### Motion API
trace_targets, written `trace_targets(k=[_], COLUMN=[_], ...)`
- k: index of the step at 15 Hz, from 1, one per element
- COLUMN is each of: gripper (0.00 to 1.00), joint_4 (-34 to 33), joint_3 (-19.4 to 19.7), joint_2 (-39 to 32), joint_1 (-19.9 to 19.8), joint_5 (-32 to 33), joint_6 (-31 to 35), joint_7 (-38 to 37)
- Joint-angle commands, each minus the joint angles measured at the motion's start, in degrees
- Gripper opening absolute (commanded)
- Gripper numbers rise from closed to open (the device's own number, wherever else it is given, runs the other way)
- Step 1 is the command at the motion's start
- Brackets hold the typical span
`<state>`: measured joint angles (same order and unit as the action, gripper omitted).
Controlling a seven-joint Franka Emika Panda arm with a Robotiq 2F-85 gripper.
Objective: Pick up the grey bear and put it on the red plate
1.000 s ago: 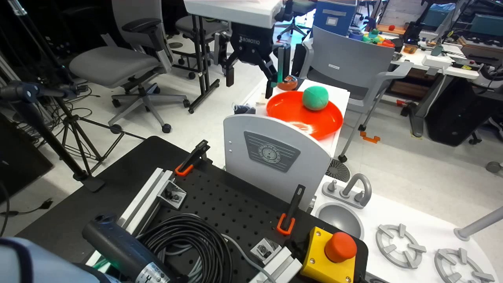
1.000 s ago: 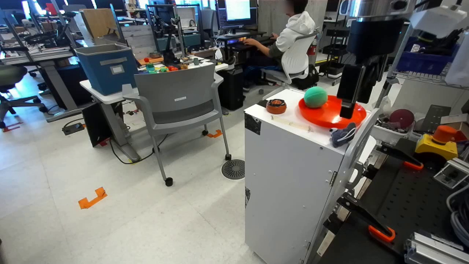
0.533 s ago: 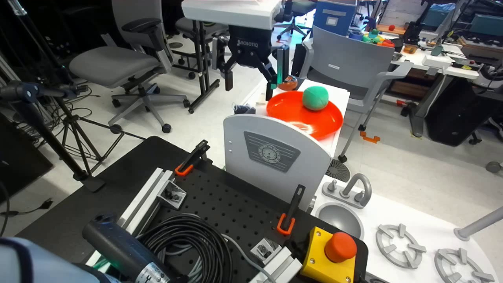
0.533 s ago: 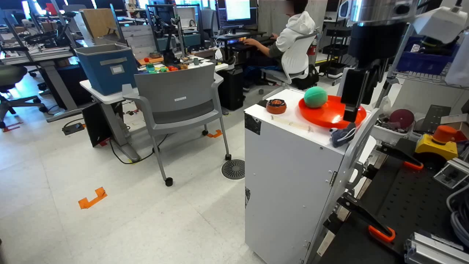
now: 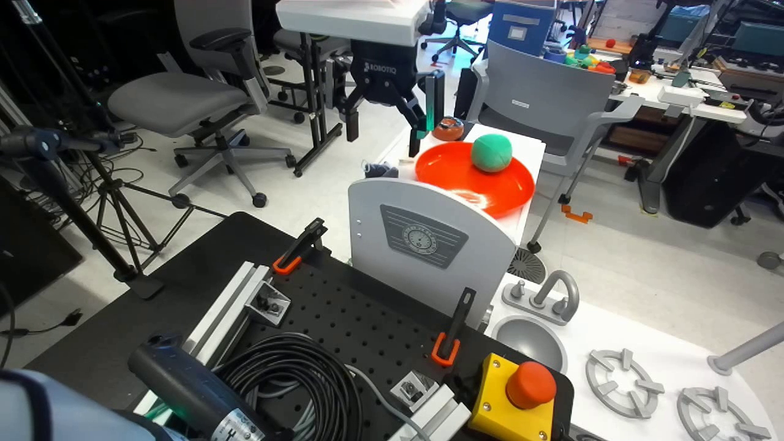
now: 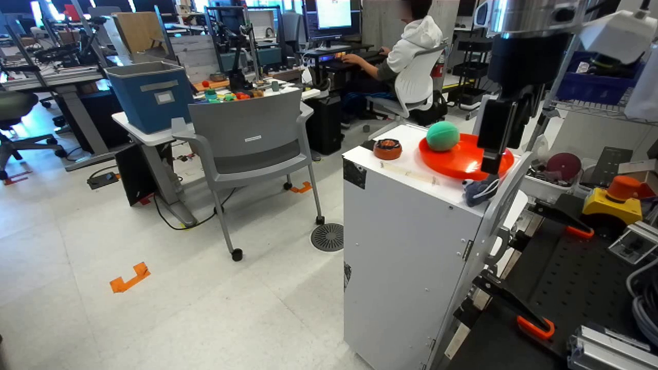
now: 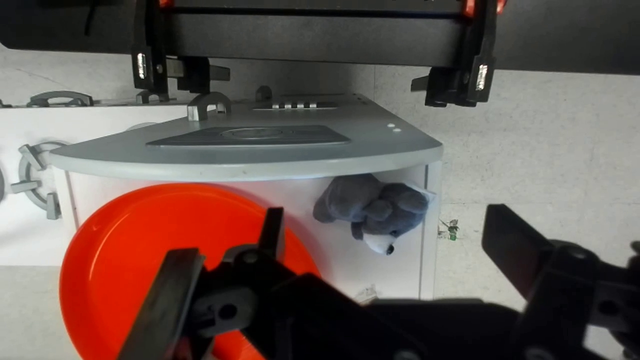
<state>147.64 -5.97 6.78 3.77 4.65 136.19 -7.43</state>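
Note:
The grey bear lies on its side on a white cabinet top. Its white muzzle points down in the wrist view. In the exterior views the bear is beside the red plate, close behind a grey panel. The red plate lies to the bear's left in the wrist view, and shows in both exterior views. My gripper is open and empty, above the bear and apart from it. In the wrist view the fingertips stand on either side of the bear.
A green ball sits on the red plate. A small reddish-brown thing is on the far part of the cabinet top. The upright grey panel overhangs the bear's edge in the wrist view. Black clamps stand on the black table behind it.
My open gripper has hardly moved. The bear, plate and ball have not moved.

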Motion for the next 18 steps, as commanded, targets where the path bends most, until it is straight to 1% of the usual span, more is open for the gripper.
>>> trace_targets(k=[1,11,18], gripper=[1.0,1.0,1.0], joint_4=[-0.4,-1.33,-3.56], joint_3=[-0.08,0.39,1.12], joint_2=[-0.18,-1.01,-3.31], joint_1=[0.37,0.26,-0.33], joint_5=[-0.17,-1.82,-2.08], joint_6=[-1.37,-1.86,-3.43], joint_7=[-0.71,0.58,0.05])
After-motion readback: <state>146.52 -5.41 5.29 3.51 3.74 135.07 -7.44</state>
